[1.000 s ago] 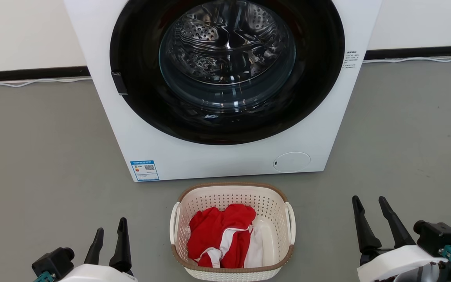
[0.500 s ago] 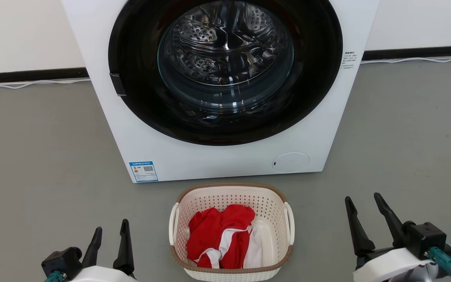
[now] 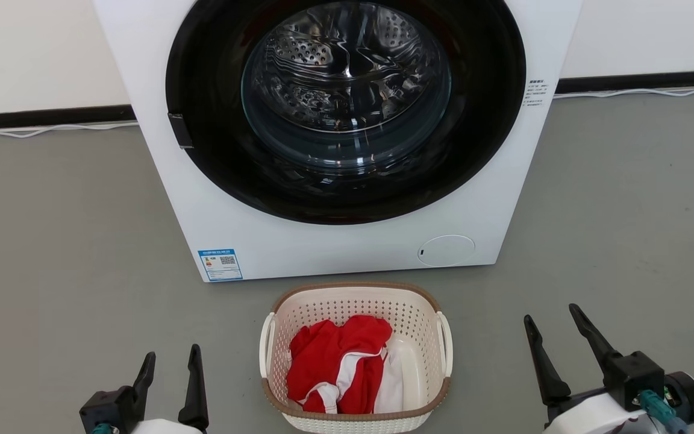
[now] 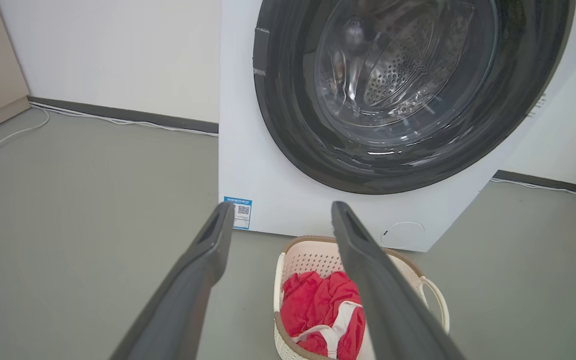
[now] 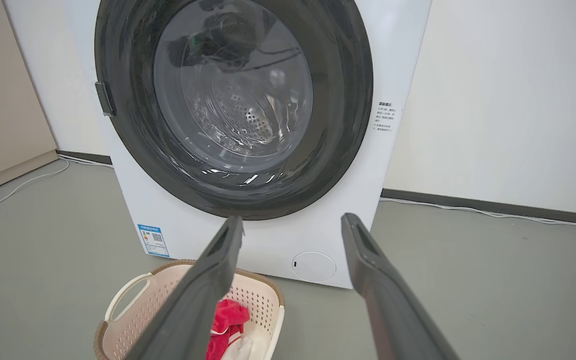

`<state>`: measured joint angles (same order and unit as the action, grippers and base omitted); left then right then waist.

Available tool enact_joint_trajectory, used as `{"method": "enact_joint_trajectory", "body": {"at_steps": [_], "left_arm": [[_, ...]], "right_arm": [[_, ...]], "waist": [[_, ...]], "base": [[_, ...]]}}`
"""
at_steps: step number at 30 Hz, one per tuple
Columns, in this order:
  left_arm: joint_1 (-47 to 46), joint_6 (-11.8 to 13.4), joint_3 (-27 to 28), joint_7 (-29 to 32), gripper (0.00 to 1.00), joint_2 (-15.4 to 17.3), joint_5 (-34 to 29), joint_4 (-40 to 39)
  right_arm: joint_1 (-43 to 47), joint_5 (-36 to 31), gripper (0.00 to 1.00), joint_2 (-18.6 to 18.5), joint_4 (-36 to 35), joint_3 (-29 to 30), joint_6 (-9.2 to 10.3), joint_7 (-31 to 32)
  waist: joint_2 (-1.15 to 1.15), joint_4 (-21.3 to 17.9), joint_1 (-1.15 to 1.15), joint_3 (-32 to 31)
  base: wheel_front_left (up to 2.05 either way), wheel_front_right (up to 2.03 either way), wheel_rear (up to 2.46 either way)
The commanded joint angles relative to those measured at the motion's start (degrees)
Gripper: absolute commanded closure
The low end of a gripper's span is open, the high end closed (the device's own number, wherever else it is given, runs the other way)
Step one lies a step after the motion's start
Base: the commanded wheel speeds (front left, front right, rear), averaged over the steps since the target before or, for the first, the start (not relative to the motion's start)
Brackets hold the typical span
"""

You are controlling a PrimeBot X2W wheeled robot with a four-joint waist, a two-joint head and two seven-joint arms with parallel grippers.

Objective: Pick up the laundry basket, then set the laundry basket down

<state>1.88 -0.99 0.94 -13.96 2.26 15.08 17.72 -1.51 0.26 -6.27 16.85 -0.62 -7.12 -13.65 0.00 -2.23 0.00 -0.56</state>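
The cream laundry basket (image 3: 356, 307) with its brown rim sits on the grey floor just before the washer, holding red and white clothes (image 3: 340, 367). My left gripper (image 3: 169, 357) stands open at the lower left, well apart from the basket's left loop handle (image 3: 264, 345). At the lower right my right gripper (image 3: 550, 314) is open too, a good way off the right handle (image 3: 446, 343). Seen from the left wrist, the basket (image 4: 308, 257) lies below the open left gripper (image 4: 280, 207). From the right wrist, the basket (image 5: 133, 310) lies low left of the open right gripper (image 5: 293, 221).
A white front-loading washer (image 3: 347, 253) with a dark round door shut stands right behind the basket. Grey floor (image 3: 58, 241) spreads on both sides. A white cable (image 3: 40, 128) runs along the wall's dark skirting.
Both grippers have turned in the head view. The right one has also drifted left and tilted. The basket has stayed put.
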Motion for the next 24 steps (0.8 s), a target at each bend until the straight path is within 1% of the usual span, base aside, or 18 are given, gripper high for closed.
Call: {"method": "enact_joint_trajectory", "body": {"at_steps": [1,24], "left_arm": [[-1.33,0.5,1.52,-1.04,0.0,0.62,-2.32,-1.36],[-1.51,0.4,2.09,-1.04,0.0,0.62,-2.63,-0.9]], "right_arm": [[-2.38,-2.51,0.0,-0.75,-1.04,-1.45,-0.36,-1.35],[-2.56,-1.7,0.0,-0.2,0.0,-0.28,-0.36,-1.35]], "waist": [[0.0,-0.02,0.0,0.05],[0.0,-0.02,0.0,0.76]], "base": [[0.0,0.0,0.0],[0.0,0.0,0.0]]}}
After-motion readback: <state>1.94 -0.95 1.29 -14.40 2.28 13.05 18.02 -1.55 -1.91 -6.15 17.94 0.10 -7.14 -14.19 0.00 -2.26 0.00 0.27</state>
